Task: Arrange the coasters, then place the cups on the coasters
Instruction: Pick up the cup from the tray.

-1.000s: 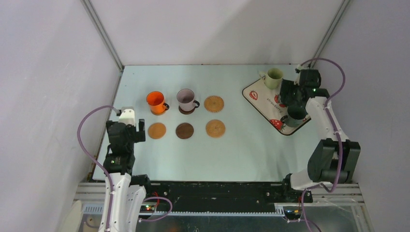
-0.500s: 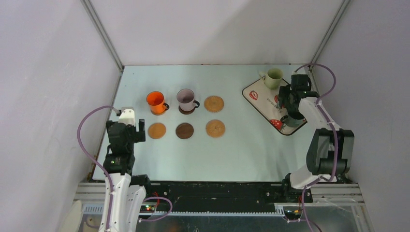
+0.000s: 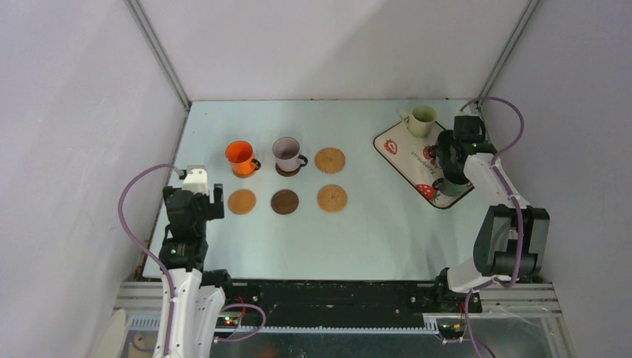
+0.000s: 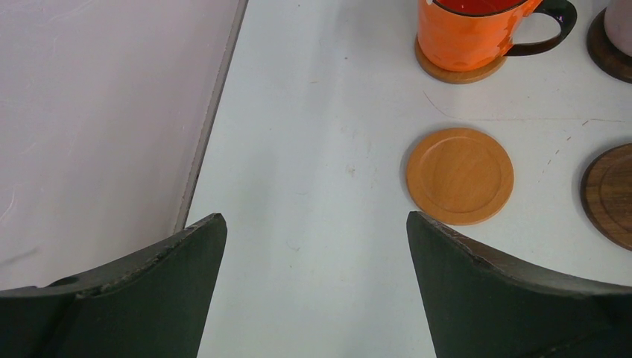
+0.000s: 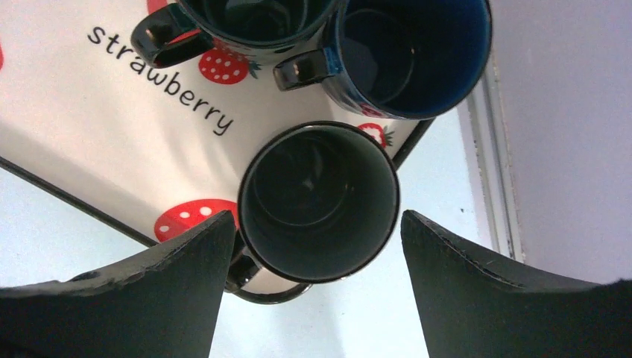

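The dark green cup (image 5: 319,201) stands upright on the near corner of the strawberry tray (image 5: 112,119), close to the rim. A navy cup (image 5: 414,52) and a 2nd dark green cup (image 5: 253,15) sit just behind it. The right end effector (image 5: 314,218) hangs directly above the cup, its fingers apart, 1 on each side of the rim and touching nothing.

I'd say the pick goes best with a straight descent. The cup's handle pokes out by the left-hand finger, so that finger should go down beside it, not onto it. A clean vertical lift would then spare the navy cup.

Out on the worktop (image 3: 373,224), the orange cup (image 3: 240,157) and the mauve cup (image 3: 286,153) already sit on coasters, and 4 coasters lie bare. The nearest is a tan coaster (image 3: 332,198).

The left end effector (image 4: 317,220) waits with fingers apart and nothing held, near another tan coaster (image 4: 460,176).
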Action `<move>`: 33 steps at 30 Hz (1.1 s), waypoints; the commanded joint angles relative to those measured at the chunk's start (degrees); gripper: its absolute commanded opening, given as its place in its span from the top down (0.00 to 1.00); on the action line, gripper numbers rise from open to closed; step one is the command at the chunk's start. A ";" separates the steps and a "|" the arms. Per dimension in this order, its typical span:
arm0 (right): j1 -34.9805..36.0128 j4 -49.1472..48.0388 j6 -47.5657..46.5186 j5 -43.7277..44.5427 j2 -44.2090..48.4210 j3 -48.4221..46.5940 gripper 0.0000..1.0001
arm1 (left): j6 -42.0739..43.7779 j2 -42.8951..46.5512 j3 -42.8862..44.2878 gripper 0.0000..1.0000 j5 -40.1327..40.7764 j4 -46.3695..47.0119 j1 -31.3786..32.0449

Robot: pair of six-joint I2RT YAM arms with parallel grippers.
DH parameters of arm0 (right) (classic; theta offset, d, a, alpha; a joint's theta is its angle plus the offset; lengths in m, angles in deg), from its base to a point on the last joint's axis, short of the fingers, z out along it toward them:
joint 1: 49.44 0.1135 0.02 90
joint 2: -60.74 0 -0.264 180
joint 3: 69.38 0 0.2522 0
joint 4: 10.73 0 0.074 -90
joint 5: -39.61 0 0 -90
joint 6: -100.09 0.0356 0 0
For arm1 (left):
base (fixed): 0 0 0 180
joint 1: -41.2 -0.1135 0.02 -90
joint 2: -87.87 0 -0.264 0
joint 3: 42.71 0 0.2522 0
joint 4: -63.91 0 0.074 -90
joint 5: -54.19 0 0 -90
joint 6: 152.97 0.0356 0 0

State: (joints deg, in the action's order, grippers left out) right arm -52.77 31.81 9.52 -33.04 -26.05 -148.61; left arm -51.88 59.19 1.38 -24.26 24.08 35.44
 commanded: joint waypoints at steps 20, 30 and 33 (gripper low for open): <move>9.23 -5.50 -8.47 14.59 -4.42 1.20 0.08 | 1.21 1.40 0.51 0.02 -2.33 0.92 -0.30; 14.52 -2.41 -12.96 20.22 0.63 4.38 0.08 | 1.19 1.55 0.23 0.02 -2.39 1.13 -0.26; 14.51 -0.96 -13.24 20.18 1.56 5.65 0.07 | 1.17 1.66 0.57 0.02 -3.61 0.74 -0.32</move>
State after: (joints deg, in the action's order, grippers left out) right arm -38.04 29.45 -2.02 -15.71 -28.06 -143.95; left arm -51.86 60.52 1.38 -26.08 23.86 35.44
